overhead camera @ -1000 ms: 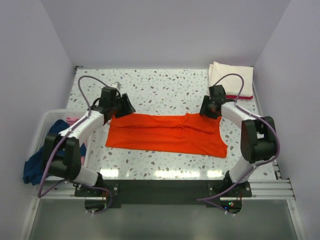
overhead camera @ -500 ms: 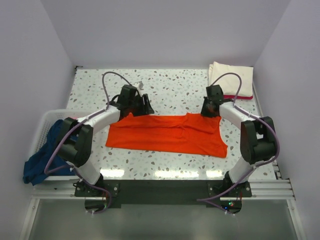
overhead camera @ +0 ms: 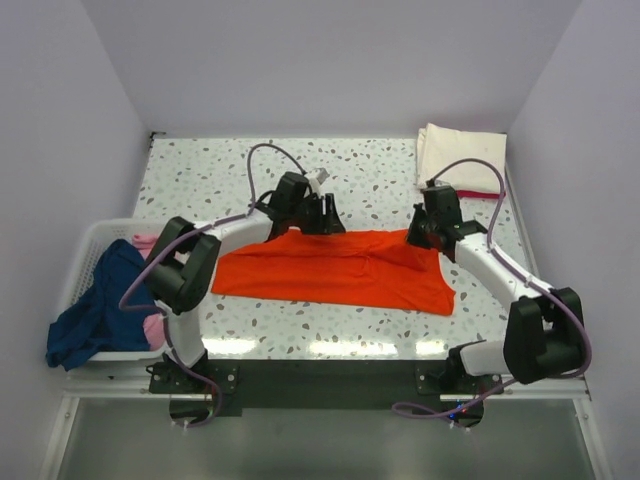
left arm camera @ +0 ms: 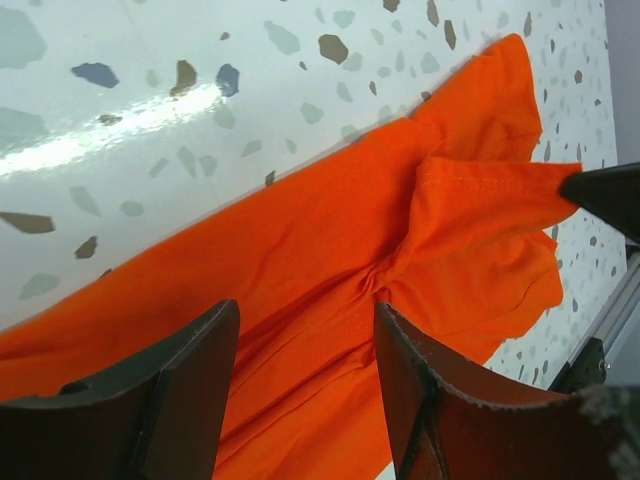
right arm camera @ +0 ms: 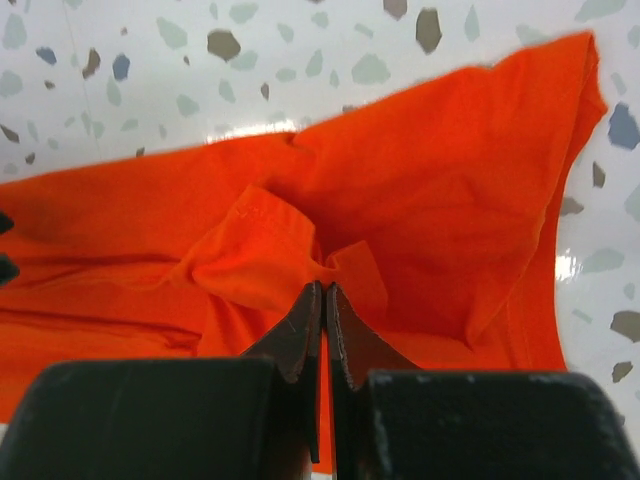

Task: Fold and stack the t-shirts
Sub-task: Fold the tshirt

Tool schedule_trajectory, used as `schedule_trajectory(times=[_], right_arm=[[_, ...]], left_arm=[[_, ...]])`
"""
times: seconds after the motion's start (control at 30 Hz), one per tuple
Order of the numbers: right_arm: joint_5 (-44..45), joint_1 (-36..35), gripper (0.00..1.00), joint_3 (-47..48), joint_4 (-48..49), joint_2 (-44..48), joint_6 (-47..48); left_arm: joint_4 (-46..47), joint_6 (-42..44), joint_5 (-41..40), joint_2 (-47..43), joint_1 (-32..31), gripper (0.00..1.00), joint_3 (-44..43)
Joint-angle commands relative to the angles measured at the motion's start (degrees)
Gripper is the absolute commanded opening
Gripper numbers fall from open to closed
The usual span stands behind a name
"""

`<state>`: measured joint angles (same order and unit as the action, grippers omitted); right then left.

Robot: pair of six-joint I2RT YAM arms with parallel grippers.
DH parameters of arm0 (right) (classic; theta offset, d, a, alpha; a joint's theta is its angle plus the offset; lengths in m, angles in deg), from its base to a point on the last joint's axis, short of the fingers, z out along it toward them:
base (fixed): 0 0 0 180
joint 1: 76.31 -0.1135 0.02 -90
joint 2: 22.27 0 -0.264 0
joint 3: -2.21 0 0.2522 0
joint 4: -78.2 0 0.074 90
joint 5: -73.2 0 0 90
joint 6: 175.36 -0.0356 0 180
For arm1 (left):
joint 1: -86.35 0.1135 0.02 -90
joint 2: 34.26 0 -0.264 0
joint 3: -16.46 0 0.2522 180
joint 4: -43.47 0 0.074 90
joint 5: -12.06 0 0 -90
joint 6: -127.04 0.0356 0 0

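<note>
An orange t-shirt (overhead camera: 330, 272) lies folded into a long strip across the middle of the table. My right gripper (overhead camera: 424, 238) is at the strip's far right corner, shut on a pinch of orange cloth (right arm camera: 300, 262) that puckers up at its fingertips (right arm camera: 325, 288). My left gripper (overhead camera: 330, 217) is over the far edge of the strip near its middle. Its jaws stand open above the orange cloth (left arm camera: 300, 250) with nothing between them (left arm camera: 306, 308). A cream-white t-shirt (overhead camera: 460, 155) lies folded at the back right, with a red one (overhead camera: 482, 193) showing under its near edge.
A white slatted basket (overhead camera: 84, 240) sits at the table's left edge with a navy t-shirt (overhead camera: 88, 315) hanging over its side and some pink cloth (overhead camera: 148, 241) inside. The speckled tabletop (overhead camera: 370, 175) runs back to the walls.
My left arm has swung right along the shirt's far edge, from its left corner to near the middle. My right gripper has closed on the cloth at the right corner.
</note>
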<state>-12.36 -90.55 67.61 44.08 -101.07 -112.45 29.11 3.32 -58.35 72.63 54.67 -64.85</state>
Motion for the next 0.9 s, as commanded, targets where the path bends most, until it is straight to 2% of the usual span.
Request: schedule_trajectory(times=[0.0,0.4,0.87], right_arm=[[-2.1,-1.3,0.0,-4.1,-0.6,3.4,-1.3],[-4.3,-2.9,0.04,-14.8,1.9,11.8,-3.2],[-5.6,-4.2,0.07,-18.6,1.0,16.6,-4.6]], left_arm=[[6.1,-1.1,3.6,1.7,-1.3,0.61,-2.9],[10.0,-1.2,6.5,8.3,-5.5,0.61,-7.4],[12.2,1.0,10.5,16.5,-9.3,0.61,-15.7]])
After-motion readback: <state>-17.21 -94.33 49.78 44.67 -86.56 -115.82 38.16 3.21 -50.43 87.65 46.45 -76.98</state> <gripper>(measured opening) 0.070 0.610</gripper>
